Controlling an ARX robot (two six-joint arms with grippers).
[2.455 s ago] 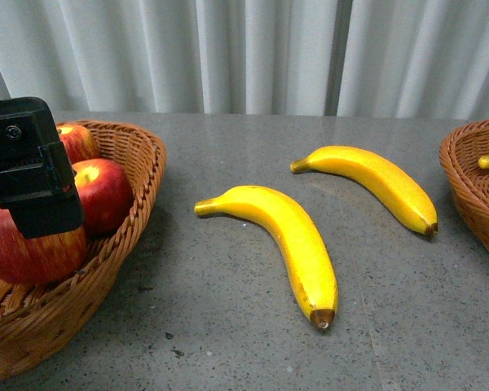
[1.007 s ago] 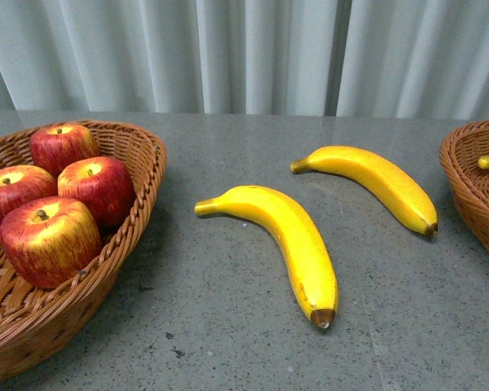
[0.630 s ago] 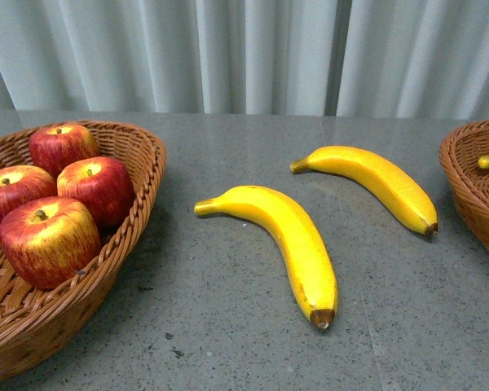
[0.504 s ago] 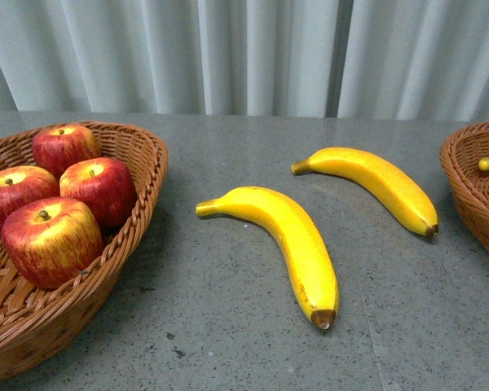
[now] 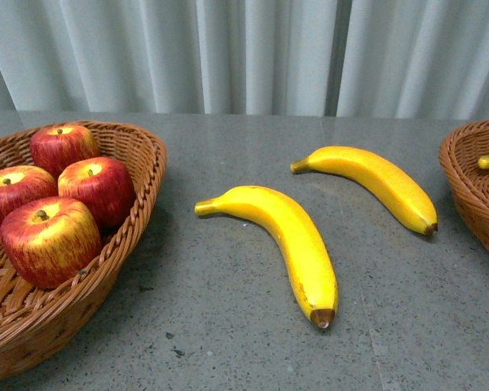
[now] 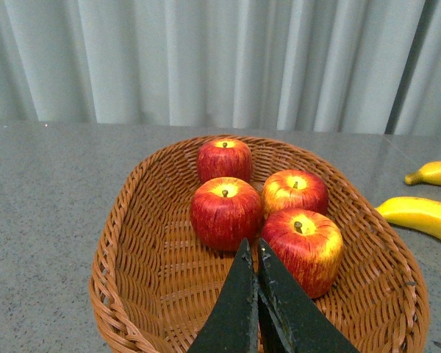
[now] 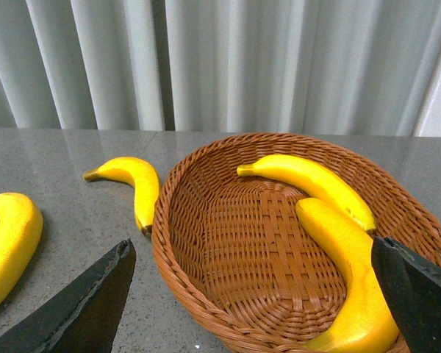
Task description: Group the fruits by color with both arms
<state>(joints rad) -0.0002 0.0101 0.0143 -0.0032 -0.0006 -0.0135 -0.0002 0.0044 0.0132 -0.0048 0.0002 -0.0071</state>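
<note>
- Currently our left gripper [image 6: 251,248] hangs over the left basket [image 6: 121,220], its tapered black fingers pressed together on nothing.
- Our right gripper [image 7: 250,250] is spread wide above the right basket [image 7: 162,213], also empty. We judge it is staged for a pick.
- Four apples [image 6: 226,213] sit clustered in the left basket. They are round and glossy red, streaked yellow at the top, with short stems. The red side looks done to us.
- Two bananas [image 7: 309,182] lie side by side inside the right basket, smooth and curved.
- On the grey speckled table [image 5: 228,342] between the baskets, the near banana [image 5: 285,240] and far banana [image 5: 375,181] lie apart, each with a brown tip. We judge these are what is left to sort.
- Both baskets are oval brown wicker. Their raised walls should keep round fruit from rolling out.
</note>
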